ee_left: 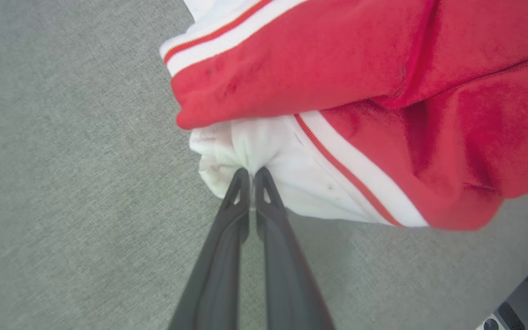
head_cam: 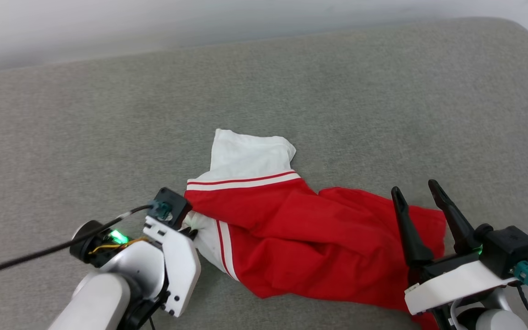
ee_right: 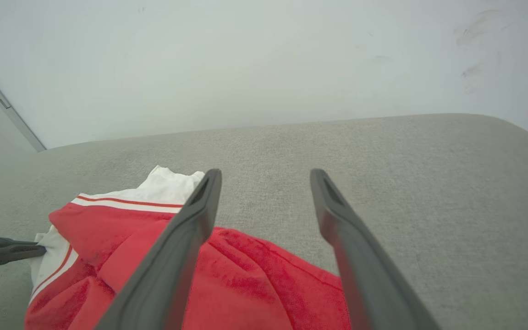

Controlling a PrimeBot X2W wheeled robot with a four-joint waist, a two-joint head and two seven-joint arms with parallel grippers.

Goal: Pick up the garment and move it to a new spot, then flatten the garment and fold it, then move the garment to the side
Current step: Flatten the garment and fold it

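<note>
At the near left, the left tool point(ee_left: 251, 173) is pinched tight on a bunched fold of the near white sleeve point(ee_left: 264, 146) of the T-shirt point(head_cam: 300, 233), its two dark fingers almost meeting with cloth between their tips. The T-shirt lies crumpled on the near part of the grey fabric surface point(head_cam: 337, 91). Its far white sleeve point(head_cam: 245, 156), edged with red-and-white striped trim, points away, and its red body runs off to the right. There the right tool point(head_cam: 413, 185) is spread wide over the red cloth's right end, gripping nothing.
</note>
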